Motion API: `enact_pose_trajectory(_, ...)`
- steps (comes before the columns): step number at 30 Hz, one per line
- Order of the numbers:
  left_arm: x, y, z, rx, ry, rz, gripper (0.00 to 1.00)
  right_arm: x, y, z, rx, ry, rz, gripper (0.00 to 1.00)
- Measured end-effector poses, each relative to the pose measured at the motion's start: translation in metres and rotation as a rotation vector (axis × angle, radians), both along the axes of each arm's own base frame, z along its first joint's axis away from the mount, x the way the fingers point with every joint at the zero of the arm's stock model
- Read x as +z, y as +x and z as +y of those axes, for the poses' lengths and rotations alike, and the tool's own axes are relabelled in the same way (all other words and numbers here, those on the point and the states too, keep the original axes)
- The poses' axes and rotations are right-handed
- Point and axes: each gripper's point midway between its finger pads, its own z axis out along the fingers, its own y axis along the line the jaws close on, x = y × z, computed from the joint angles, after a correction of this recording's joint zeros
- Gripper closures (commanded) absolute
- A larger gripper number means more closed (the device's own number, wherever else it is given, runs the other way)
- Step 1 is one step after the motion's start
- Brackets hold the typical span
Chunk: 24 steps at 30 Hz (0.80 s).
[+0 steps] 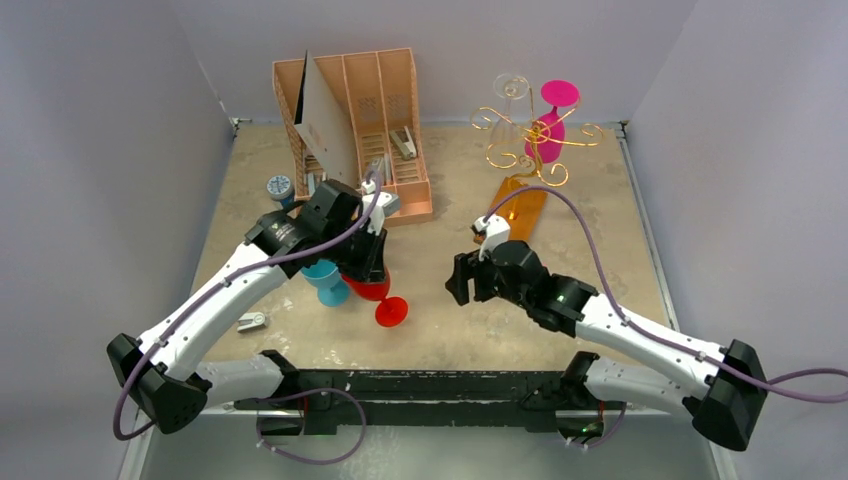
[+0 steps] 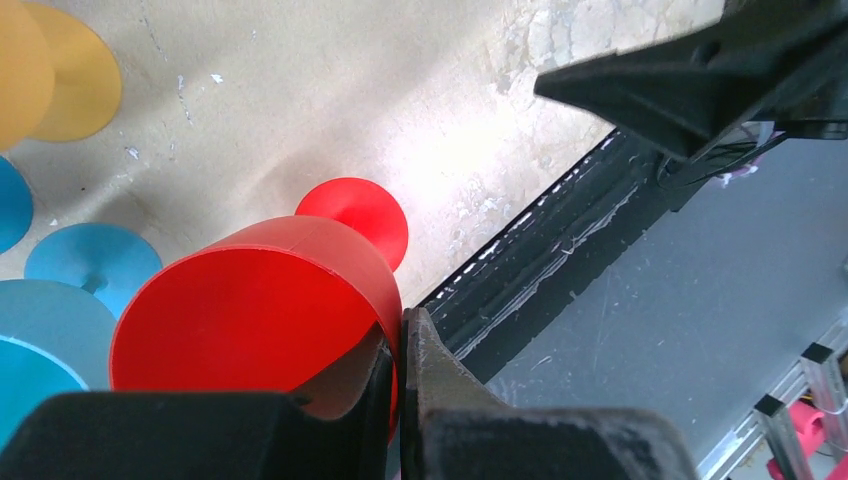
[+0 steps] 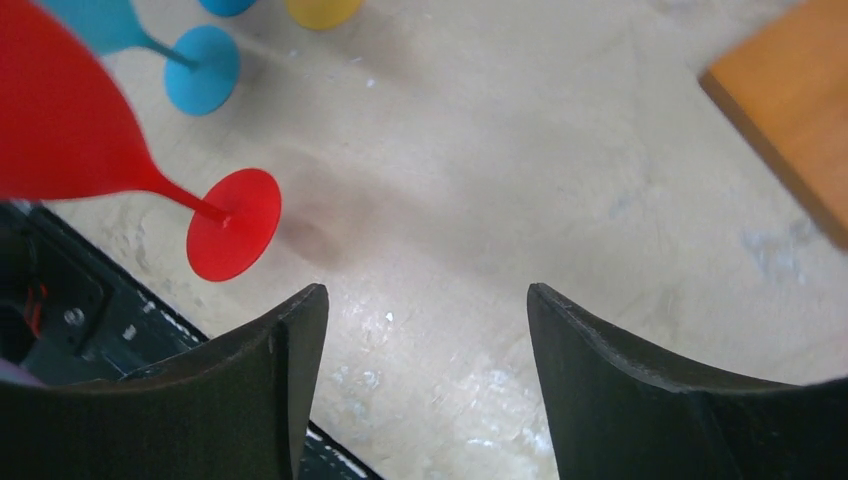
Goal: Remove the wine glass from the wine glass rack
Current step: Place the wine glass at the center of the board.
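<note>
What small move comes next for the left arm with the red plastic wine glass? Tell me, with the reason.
Probably ease the red plastic wine glass down and upright until its round foot sits flat on the beige table. The left gripper is shut on its rim, and the glass hangs tilted beside a blue glass.

Left fingers (image 1: 371, 262) hold red glass (image 1: 372, 290); pink glass (image 1: 548, 130) hangs on rack (image 1: 515, 210).
</note>
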Motion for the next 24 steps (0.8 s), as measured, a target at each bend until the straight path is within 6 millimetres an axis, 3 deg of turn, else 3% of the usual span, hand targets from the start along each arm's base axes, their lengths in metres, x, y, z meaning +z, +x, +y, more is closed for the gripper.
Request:
enact_pose_trajectory(3, -0.003, -0.002, -0.003, -0.012, 0.025, -0.014, 1.00, -0.001, 0.004, -0.017, -0.108, 0.027, 0.092, 0.19)
enact_pose_trajectory(10, -0.009, 0.005, -0.002, -0.013, 0.081, -0.067, 1.00, 0.025, 0.014, -0.053, -0.380, 0.204, 0.156, 0.20)
enact_pose_trajectory(17, -0.005, 0.011, -0.010, -0.080, 0.121, -0.194, 1.00, 0.014, 0.008, -0.087, -0.584, 0.257, 0.184, 0.21)
enact_pose_trajectory(24, -0.008, 0.026, -0.005, -0.117, 0.176, -0.290, 1.00, 0.014, 0.006, -0.104, -0.665, 0.258, 0.168, 0.21)
